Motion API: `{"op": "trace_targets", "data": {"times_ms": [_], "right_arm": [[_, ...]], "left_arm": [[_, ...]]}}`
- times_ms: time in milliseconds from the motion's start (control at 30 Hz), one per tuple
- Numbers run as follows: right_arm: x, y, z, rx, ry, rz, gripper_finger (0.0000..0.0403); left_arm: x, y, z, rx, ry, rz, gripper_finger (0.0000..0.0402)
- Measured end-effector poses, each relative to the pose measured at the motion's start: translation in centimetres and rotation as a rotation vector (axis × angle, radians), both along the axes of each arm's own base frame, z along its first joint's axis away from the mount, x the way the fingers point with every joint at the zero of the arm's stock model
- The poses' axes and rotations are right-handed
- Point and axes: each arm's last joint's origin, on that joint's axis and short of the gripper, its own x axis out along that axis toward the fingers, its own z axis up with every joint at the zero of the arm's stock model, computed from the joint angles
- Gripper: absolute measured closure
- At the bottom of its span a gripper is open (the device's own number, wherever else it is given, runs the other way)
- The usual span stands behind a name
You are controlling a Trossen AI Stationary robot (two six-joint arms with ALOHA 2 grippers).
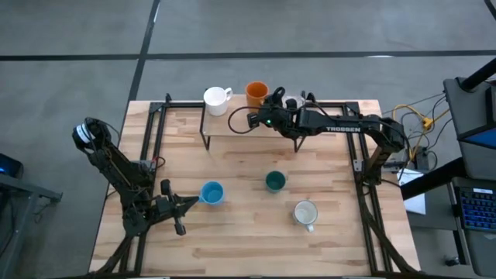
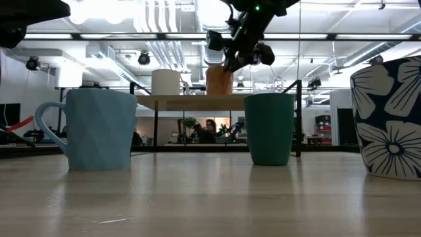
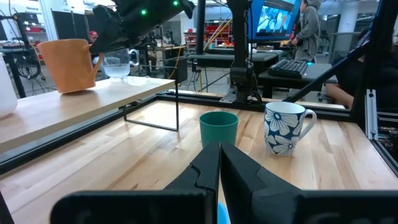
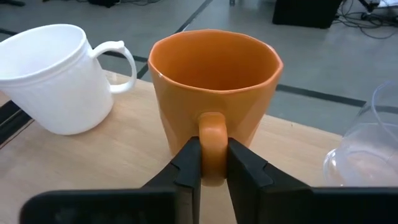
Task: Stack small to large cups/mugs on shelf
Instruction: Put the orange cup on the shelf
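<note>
The right end effector (image 4: 208, 163) reached over the shelf (image 1: 232, 124), its fingers (image 4: 186, 168) closed narrowly on the handle of the orange mug (image 4: 214, 93); that mug stood on the shelf between the white mug (image 4: 56, 78) and the clear glass (image 4: 367, 146); the left end effector (image 3: 217, 168) rested fully closed over the tabletop (image 1: 240, 225) beside the light blue mug (image 1: 211, 192); the teal-green cup (image 1: 275, 181) and patterned mug (image 1: 305, 213) stood on the tabletop.

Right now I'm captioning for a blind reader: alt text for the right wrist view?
The right gripper pinches the handle of an orange mug standing on a wooden shelf. A white mug stands beside it, a clear glass on the other side.
</note>
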Motion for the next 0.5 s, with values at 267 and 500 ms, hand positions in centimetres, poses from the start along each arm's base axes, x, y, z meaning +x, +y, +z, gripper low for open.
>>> {"op": "trace_targets", "data": {"times_ms": [267, 500], "right_arm": [[0.06, 0.19, -0.01, 0.007, -0.002, 0.012, 0.0275], [0.06, 0.18, -0.01, 0.004, -0.002, 0.008, 0.0268]], "left_arm": [[0.0, 0.0, -0.01, -0.005, -0.002, -0.003, 0.0402], [0.0, 0.0, -0.03, -0.004, -0.001, -0.003, 0.0402]]}}
